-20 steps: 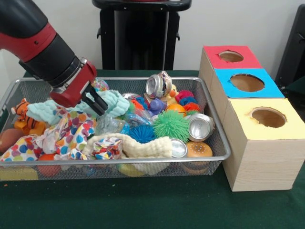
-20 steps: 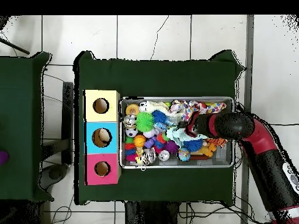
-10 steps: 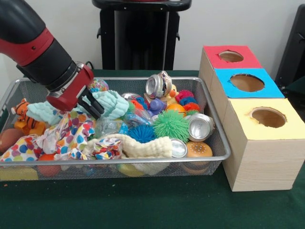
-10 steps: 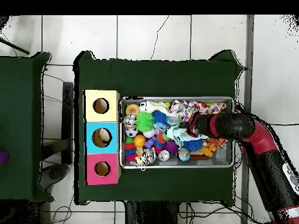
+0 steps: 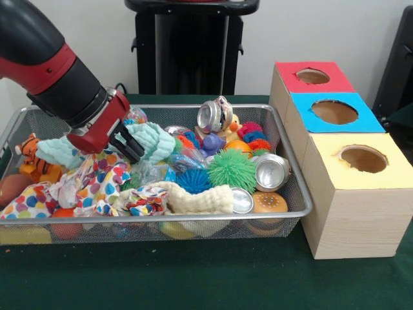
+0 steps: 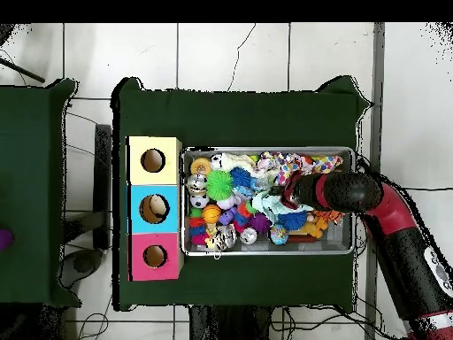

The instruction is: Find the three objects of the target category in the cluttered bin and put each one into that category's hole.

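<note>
A wire mesh bin (image 5: 287,169) is heaped with mixed toys, cloths and cans. My gripper (image 5: 129,145) reaches down from the upper left into the bin's left half and presses against a mint green fuzzy cloth (image 5: 155,137), its tip in plain view. In the overhead view the gripper (image 6: 285,192) sits over the right-middle of the bin (image 6: 265,150), beside the mint cloth (image 6: 270,205). Three boxes with round holes stand to the bin's right: red (image 5: 293,81), blue (image 5: 310,119) and yellow (image 5: 387,174).
Around the mint cloth lie a polka-dot cloth (image 5: 97,177), a cream cloth (image 5: 193,197), a tiger toy (image 5: 29,152), a green spiky ball (image 5: 231,169), crushed cans (image 5: 213,115) (image 5: 271,171) and a burger toy (image 5: 270,203). A black stand (image 5: 190,45) rises behind the bin.
The gripper has lowered slightly and shifted a little left while staying against the mint cloth. The cloth's near fold has barely moved. Everything else in the bin is unchanged, except that the polka-dot cloth and clear plastic beside the gripper have shifted a little.
</note>
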